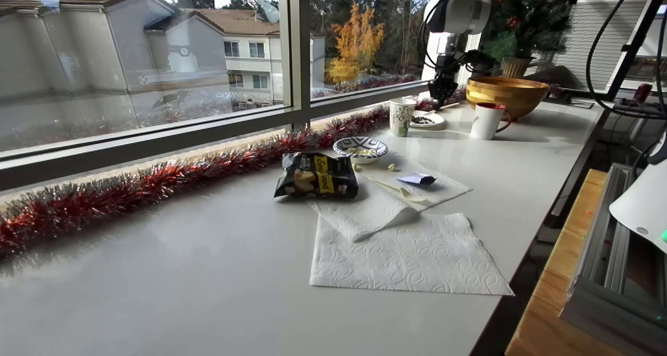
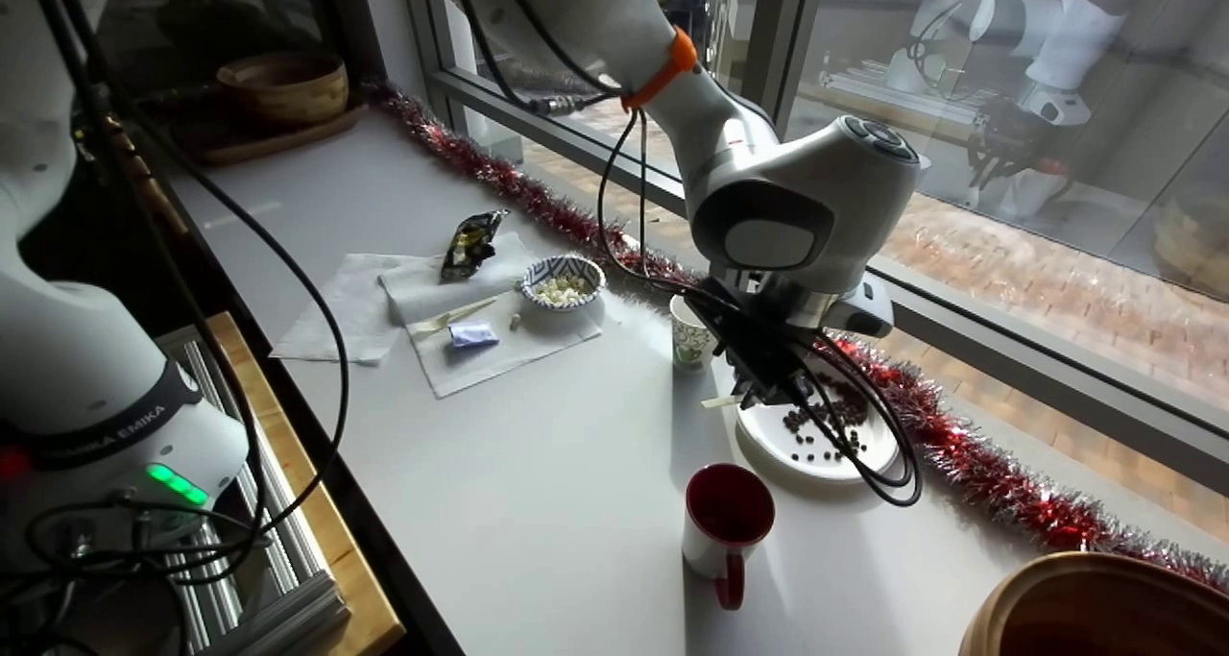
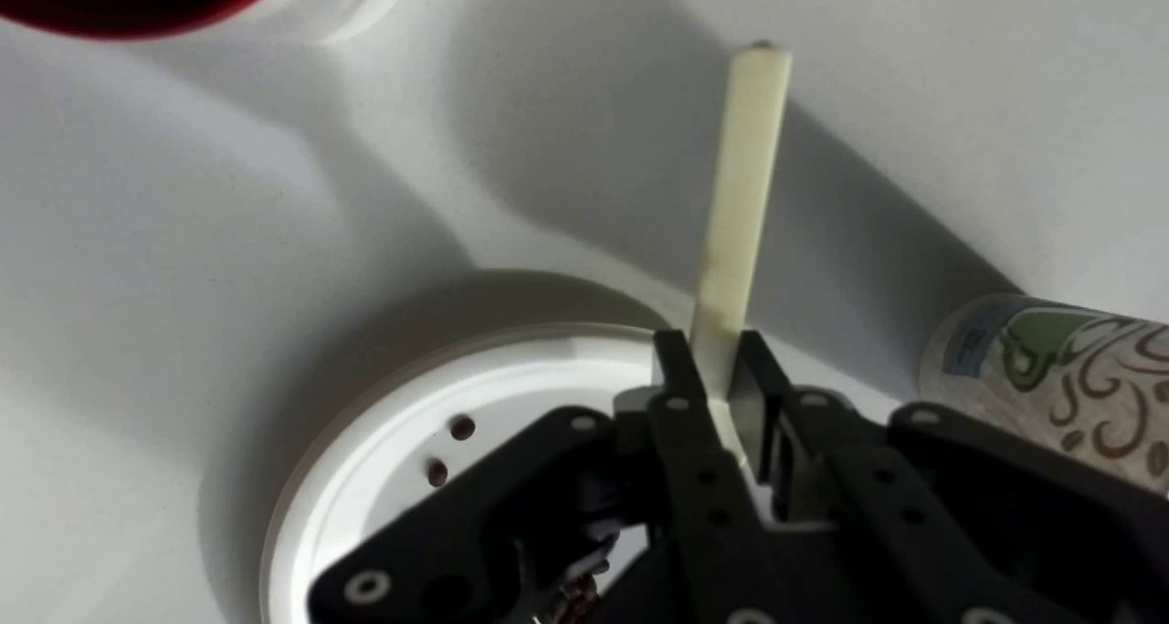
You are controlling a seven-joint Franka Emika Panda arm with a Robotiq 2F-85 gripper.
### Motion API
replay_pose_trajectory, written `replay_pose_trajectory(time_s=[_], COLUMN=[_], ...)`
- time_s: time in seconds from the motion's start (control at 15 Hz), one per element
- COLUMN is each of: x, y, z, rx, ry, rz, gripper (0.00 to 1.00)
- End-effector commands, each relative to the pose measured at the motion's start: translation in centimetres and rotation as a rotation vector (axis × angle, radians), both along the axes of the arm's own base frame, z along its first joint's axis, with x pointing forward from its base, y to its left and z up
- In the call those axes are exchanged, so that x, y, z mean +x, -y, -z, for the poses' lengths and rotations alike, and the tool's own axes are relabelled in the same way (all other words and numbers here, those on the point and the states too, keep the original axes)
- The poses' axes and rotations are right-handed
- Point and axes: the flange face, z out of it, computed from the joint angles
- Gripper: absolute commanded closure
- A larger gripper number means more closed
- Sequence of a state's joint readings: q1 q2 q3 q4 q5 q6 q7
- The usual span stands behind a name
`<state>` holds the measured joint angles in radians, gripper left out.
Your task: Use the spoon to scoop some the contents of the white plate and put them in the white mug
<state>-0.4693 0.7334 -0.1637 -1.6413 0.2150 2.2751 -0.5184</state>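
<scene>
Spoon (image 3: 744,176): clamped in the end effector (image 3: 717,368). Dark bits (image 2: 845,411) on white plate (image 3: 315,514): just below it. White mug (image 2: 712,541): to one side of it, apart. Scooping: best kept shallow, then lifted level, carried slowly.

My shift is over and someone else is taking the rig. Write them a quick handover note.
Hand: closed on the spoon, at the edge of the white plate.
Things: dark reddish bits lie on the plate; the white mug stands upright beside it, apart.
Done: spoon gripped. Its scooping end is hidden, so whether it carries any bits can't be told.
Left: probably scoop, carry to the mug and tip in; the mug's bottom is too dark to check.
</scene>
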Motion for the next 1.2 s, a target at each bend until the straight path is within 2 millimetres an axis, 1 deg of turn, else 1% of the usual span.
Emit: replay_pose_trajectory(time_s=[0.0,0.33,0.67,0.87,1.13], x=[1.9,3.7,4.8,5.2,5.7], y=[1.4,3.4,5.3,6.1,6.6], z=[1.4,2.6,3.6,4.2,5.6], rx=[0.100,0.202,0.293,0.349,0.390], ry=[-0.019,0.093,0.206,0.253,0.277], rz=[0.085,0.244,0.345,0.379,0.400], gripper=[0.96,0.96,0.96,0.96,0.96])
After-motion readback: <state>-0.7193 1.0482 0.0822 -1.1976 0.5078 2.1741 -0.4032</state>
